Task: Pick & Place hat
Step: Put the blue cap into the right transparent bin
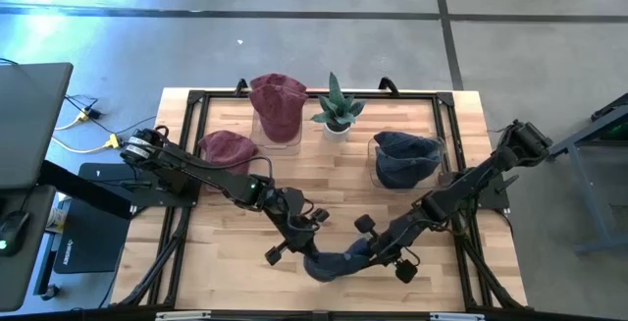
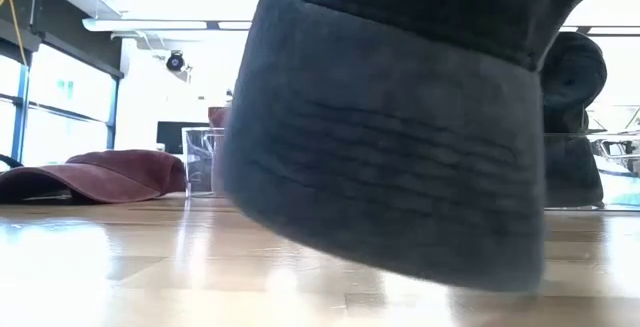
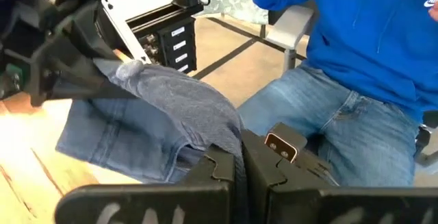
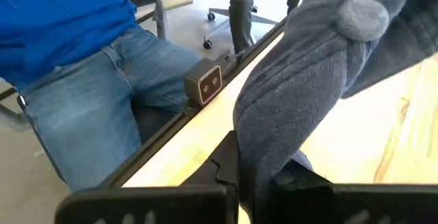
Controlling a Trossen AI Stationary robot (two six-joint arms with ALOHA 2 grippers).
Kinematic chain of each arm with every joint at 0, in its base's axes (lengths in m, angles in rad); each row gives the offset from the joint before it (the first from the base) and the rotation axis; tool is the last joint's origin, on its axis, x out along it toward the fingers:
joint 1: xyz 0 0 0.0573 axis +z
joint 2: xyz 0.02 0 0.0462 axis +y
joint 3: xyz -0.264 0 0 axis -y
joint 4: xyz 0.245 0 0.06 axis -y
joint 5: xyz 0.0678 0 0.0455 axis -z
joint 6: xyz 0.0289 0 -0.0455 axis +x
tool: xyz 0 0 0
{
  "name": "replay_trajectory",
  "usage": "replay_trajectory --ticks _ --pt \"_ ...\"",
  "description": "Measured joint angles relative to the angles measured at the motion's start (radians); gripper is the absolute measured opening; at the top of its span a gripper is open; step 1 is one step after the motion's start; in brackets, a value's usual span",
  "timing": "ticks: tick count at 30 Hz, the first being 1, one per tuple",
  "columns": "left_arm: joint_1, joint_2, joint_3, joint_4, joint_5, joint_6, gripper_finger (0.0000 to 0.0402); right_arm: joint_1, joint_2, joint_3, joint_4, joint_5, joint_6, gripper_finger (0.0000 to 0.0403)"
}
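Note:
A dark grey-blue cap [image 1: 334, 262] hangs between my two grippers close to the table's near edge, at its middle. It fills the low view [image 2: 400, 137]. My left gripper [image 1: 300, 246] comes from the left and is shut on the cap [image 3: 178, 107]. My right gripper [image 1: 377, 252] comes from the right and is shut on it too; the right wrist view shows the crown's button [image 4: 363, 15]. The cap's brim is plainly seen in the low view. My left gripper pinches the cap's cloth [image 3: 222, 142] between its two fingers, coming slanting down from the table's left. The cloth bunches into folds at the fingers. My right gripper pinches a gathered fold of the crown [image 4: 263, 148], below the button, slanting in from the right. The cap's lower edge [image 2: 400, 267] hangs just over the wood.
A maroon hat [image 1: 278, 105] and a navy hat [image 1: 405, 157] each sit on clear stands at the far side, with a small potted plant [image 1: 337, 113] between them. A maroon cap [image 1: 228, 147] lies on the table at left. A person in jeans [image 3: 342, 121] sits beyond the near edge.

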Motion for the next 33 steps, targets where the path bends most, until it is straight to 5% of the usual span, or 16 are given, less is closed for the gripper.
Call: replay_trajectory --ticks 6,13,18,23,33 --pt "0.006 0.0 0.0 0.068 0.035 -0.111 0.0028 0.006 -0.013 0.029 -0.013 -0.001 0.025 0.0017" --pt "0.05 0.018 0.0 0.079 0.057 -0.262 0.016 0.005 -0.014 0.078 -0.105 0.066 0.026 0.0013" --pt "0.055 0.086 -0.001 0.119 -0.052 -0.357 0.0229 0.005 -0.015 0.083 -0.114 0.091 0.019 0.0005" --pt "0.061 0.118 0.003 0.134 -0.091 -0.324 0.0243 0.005 -0.015 0.083 -0.125 0.083 0.019 0.0013" --pt "0.066 0.235 0.058 0.258 0.08 -0.366 0.0243 0.005 -0.015 0.083 -0.125 0.051 -0.007 0.0008"
